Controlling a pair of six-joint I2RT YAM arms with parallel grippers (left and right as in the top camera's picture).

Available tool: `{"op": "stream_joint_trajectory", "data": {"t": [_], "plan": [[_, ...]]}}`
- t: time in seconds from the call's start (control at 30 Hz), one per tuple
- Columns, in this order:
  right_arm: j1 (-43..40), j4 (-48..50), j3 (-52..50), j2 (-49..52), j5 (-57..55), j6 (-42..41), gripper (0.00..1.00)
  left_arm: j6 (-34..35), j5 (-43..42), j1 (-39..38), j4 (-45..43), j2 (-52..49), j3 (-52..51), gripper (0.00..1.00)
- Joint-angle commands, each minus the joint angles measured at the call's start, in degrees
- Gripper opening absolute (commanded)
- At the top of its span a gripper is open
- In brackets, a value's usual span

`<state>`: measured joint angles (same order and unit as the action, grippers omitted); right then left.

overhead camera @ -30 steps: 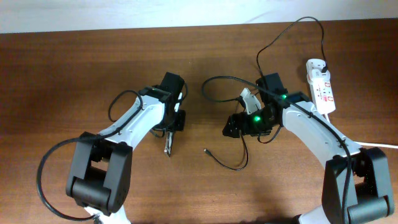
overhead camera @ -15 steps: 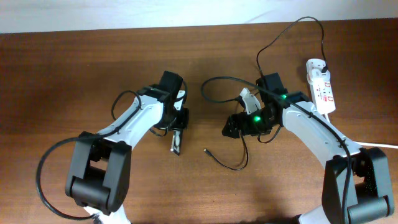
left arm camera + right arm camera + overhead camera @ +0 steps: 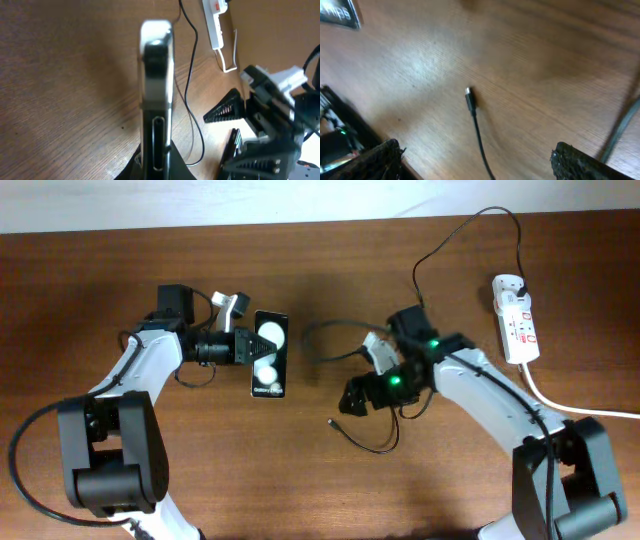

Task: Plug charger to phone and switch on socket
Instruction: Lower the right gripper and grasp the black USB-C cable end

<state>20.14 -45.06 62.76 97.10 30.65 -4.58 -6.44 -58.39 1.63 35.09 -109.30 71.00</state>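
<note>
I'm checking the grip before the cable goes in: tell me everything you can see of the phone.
The phone is a black rectangle, glossy face up, showing two white round blobs and small white text at the end nearer the robot. The left gripper has its jaws shut on one long edge. Nothing is plugged in. The phone is held clear of the table.

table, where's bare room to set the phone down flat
Free: far-left table beyond the left gripper, and the near middle between both arms. Crowded: centre, where phone, charger tip and right gripper meet; cable loops toward the socket.
</note>
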Motion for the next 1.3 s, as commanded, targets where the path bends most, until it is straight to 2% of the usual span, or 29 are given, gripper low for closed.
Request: {"op": "stream_joint_trajectory", "data": {"t": [0.0,0.13,0.23,0.37,0.5,0.53,0.57,0.6,0.63,1.27], "plan": [[7.13,-0.61,-0.33,-0.68,-14.67,-4.96,0.99,-0.94,-2.89,0.04,-0.44,1.46,-0.26,0.0],[16.22,-1.51,-0.35,-0.61,-27.56,-4.94,0.99,-0.94,-2.67,0.04,-0.57,1.46,-0.26,0.0],[18.88,-3.67,-0.96,-0.48,-29.51,-4.87,0.99,-0.94,-2.67,0.04,-0.59,1.46,-0.26,0.0],[19.76,1.2,-5.4,-0.26,-29.4,-1.66,0.9,-0.94,-2.64,0.04,-0.59,1.46,-0.26,0.0],[20.02,3.28,-5.62,-0.26,-28.13,-1.6,0.74,-0.72,-2.67,0.04,-0.61,1.46,-0.26,0.0],[20.52,4.74,-5.62,-0.26,-28.04,-1.38,0.63,-0.72,-2.67,0.04,-0.61,1.46,-0.26,0.0],[20.96,5.7,-5.62,-0.26,-28.06,-1.38,0.58,-0.72,-2.67,0.04,-0.61,1.46,-0.26,0.0],[21.86,6.29,-5.62,-0.24,-28.13,-1.4,0.44,-0.52,-2.67,0.04,-0.59,1.46,-0.26,0.0],[22.56,6.27,-5.62,-0.24,-28.15,-1.4,0.42,-0.55,-2.67,0.04,-0.59,1.46,-0.26,0.0],[22.97,9.14,-6.36,2.47,-27.91,2.71,0.42,-0.31,-2.71,0.02,-0.57,1.46,-0.26,0.0]]}}
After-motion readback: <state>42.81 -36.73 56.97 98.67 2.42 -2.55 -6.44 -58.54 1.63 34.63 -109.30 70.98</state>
